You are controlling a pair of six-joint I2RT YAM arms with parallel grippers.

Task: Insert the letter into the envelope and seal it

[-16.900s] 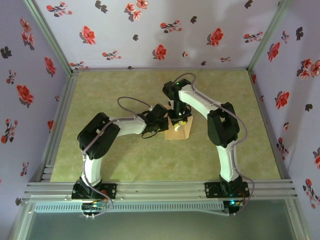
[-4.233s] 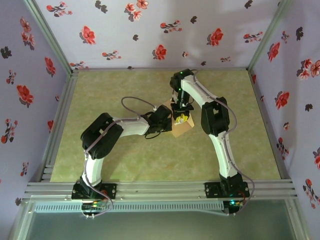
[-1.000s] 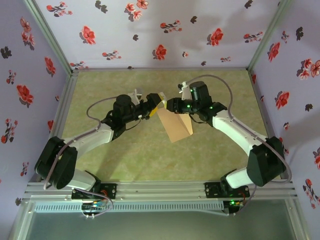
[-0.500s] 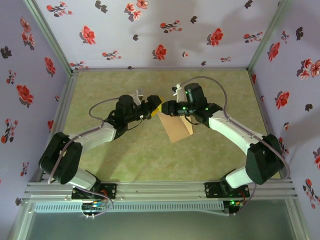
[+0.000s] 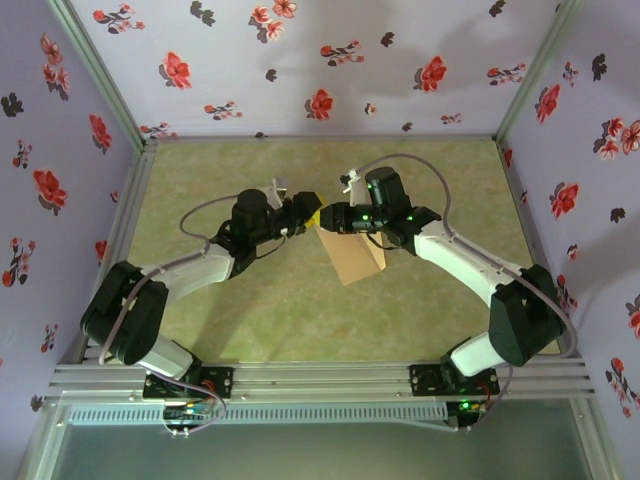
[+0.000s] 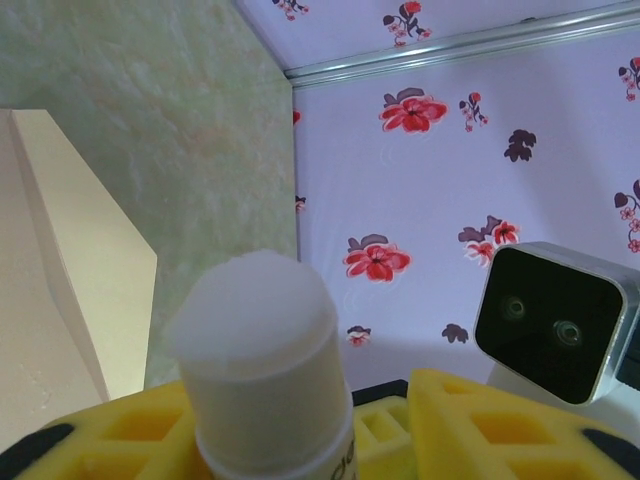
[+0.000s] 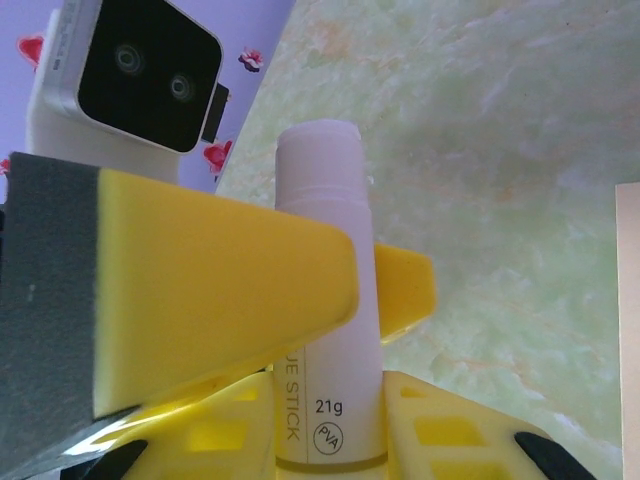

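tan envelope [image 5: 352,258] lies on the worktop [image 5: 250,315], near my two grippers. right gripper [image 7: 335,420] pinches a glue stick [image 7: 322,190] by its base; left gripper [image 6: 275,425] straddles its tip. whether it pinches, i cannot tell.

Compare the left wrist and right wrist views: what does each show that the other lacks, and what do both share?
The left wrist view has, and the right lacks: a metal frame rail and the broad tan face of the envelope. The right has, and the left lacks: 21g and PVA printed on the glue stick, and a grey-and-yellow finger crossing in front of it. Shared: the white stick between yellow pincer fingers, green tabletop, flowered wall and the opposite wrist's camera.
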